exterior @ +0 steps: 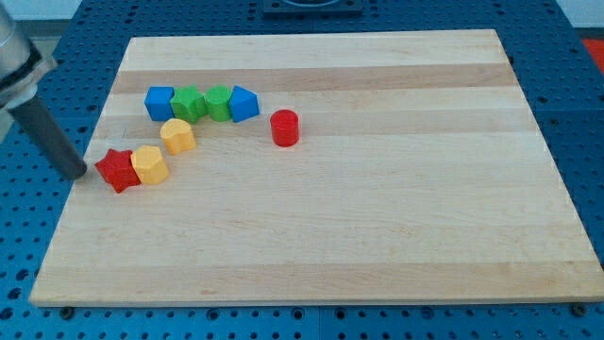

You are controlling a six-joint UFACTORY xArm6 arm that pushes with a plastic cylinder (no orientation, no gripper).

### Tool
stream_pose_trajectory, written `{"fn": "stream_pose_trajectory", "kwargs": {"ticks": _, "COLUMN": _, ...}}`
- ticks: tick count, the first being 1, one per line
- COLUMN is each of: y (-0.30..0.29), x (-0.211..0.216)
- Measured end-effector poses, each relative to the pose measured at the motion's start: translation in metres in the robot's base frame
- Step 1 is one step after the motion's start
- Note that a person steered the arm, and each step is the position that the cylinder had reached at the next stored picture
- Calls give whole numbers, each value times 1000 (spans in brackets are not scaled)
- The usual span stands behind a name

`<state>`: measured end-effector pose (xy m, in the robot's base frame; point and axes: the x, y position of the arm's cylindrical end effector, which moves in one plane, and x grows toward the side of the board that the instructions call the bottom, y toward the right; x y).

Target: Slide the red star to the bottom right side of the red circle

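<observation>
Red star: a small red block with a star outline (pixel 118 170), lying flat near the view's left edge of the table, a little below the middle height. It is about as wide as it is tall, so it has no clear long axis; which way any one arm points is too small to tell.
Red star's look: solid bright red, with a lighter top face and darker sides.
Red circle: a short red cylinder (pixel 285 127) standing upright, well apart from the red star, toward the view's upper right of it.
My tip: the lower end of the dark rod (pixel 79 174) sits just left of the red star, close to it; I cannot tell whether the two touch. The rod slants up toward the view's top left corner.
End effector: a plain rod with no jaws, so nothing opens or closes.
Yellow blocks: one (pixel 150 165) touches the red star's right side; another (pixel 177 136) sits just up and right of it.
Top row: blue block (pixel 159 103), green block (pixel 190 103), second green block (pixel 218 102), second blue block (pixel 243 103), packed side by side.
Table: pale wooden board (pixel 377 227) on a blue perforated surface (pixel 585 142).
Containers: none visible.
</observation>
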<state>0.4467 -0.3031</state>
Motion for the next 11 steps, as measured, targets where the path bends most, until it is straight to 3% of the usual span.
{"fn": "stream_pose_trajectory", "kwargs": {"ticks": 1, "y": 16, "x": 6}}
{"fn": "stream_pose_trajectory", "kwargs": {"ticks": 2, "y": 81, "x": 69}}
{"fn": "stream_pose_trajectory", "kwargs": {"ticks": 3, "y": 122, "x": 105}}
{"fn": "stream_pose_trajectory", "kwargs": {"ticks": 4, "y": 163, "x": 103}}
{"fn": "stream_pose_trajectory", "kwargs": {"ticks": 5, "y": 103, "x": 112}}
{"fn": "stream_pose_trajectory", "kwargs": {"ticks": 6, "y": 43, "x": 78}}
{"fn": "stream_pose_trajectory", "kwargs": {"ticks": 7, "y": 24, "x": 43}}
{"fn": "stream_pose_trajectory", "kwargs": {"ticks": 9, "y": 156, "x": 63}}
{"fn": "stream_pose_trajectory", "kwargs": {"ticks": 11, "y": 197, "x": 86}}
